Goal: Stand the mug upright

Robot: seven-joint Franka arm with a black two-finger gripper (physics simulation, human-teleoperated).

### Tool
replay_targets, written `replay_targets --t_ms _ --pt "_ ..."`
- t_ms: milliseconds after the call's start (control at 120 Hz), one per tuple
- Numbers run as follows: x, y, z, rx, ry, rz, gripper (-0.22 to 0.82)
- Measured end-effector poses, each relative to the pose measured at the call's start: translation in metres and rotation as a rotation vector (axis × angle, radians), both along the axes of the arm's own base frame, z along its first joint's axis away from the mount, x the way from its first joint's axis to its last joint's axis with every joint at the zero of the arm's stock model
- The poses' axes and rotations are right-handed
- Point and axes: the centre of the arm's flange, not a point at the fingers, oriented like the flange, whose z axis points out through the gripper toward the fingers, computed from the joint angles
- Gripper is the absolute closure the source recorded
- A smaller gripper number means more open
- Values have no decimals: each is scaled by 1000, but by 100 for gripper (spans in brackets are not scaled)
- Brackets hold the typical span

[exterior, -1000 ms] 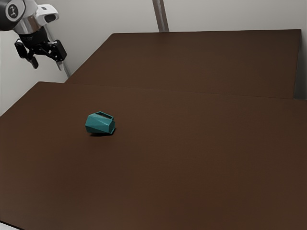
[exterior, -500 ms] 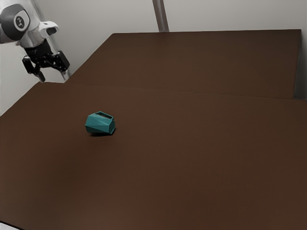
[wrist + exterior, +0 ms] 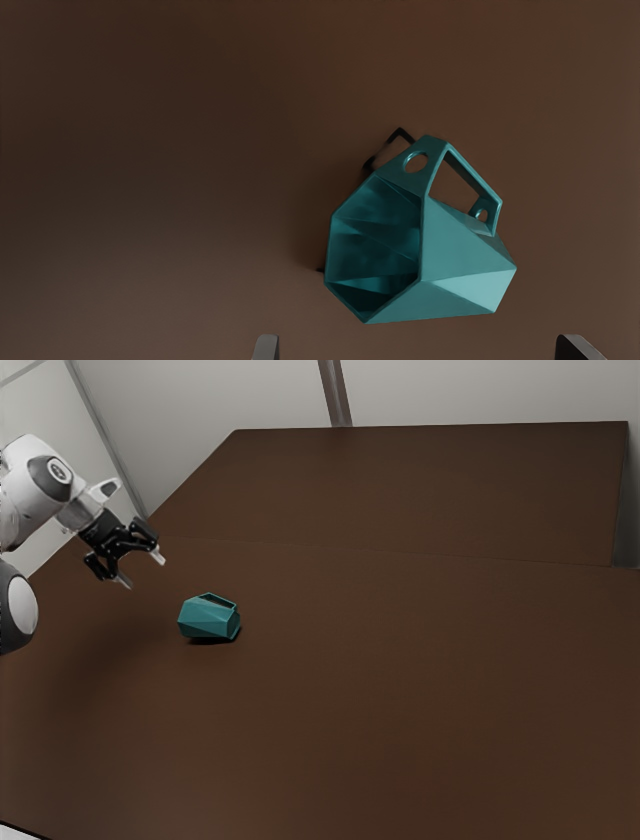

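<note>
Mug point(image 3: 209, 622) on its side on the worktop point(image 3: 400, 710), tool point(image 3: 141, 570) above and apart from it.
Exterior view: mug left of the worktop's middle, on the near side of the seam point(image 3: 400, 551); tool over the worktop, toward the view's left from the mug; arm point(image 3: 35, 490) in from the left edge; wall point(image 3: 480, 390) behind the worktop, upright strip point(image 3: 335, 395) by its far edge. Wrist view: mug ahead of the fingertips, handle point(image 3: 470, 174) on its side away from them.
</note>
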Motion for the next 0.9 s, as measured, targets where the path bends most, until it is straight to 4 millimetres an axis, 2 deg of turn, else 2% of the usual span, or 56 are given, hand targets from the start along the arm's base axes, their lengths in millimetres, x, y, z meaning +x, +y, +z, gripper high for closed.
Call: replay_targets --t_ms 150,292,483,767,900 --pt "14 -1 -40 -77 -32 -27 0" --pt "21 -4 -65 -130 -63 -46 0" --pt "25 -10 -85 -180 -102 -60 0" --pt "28 -41 -108 -279 -128 -89 0" --pt "22 -47 -122 -318 -123 -82 0"
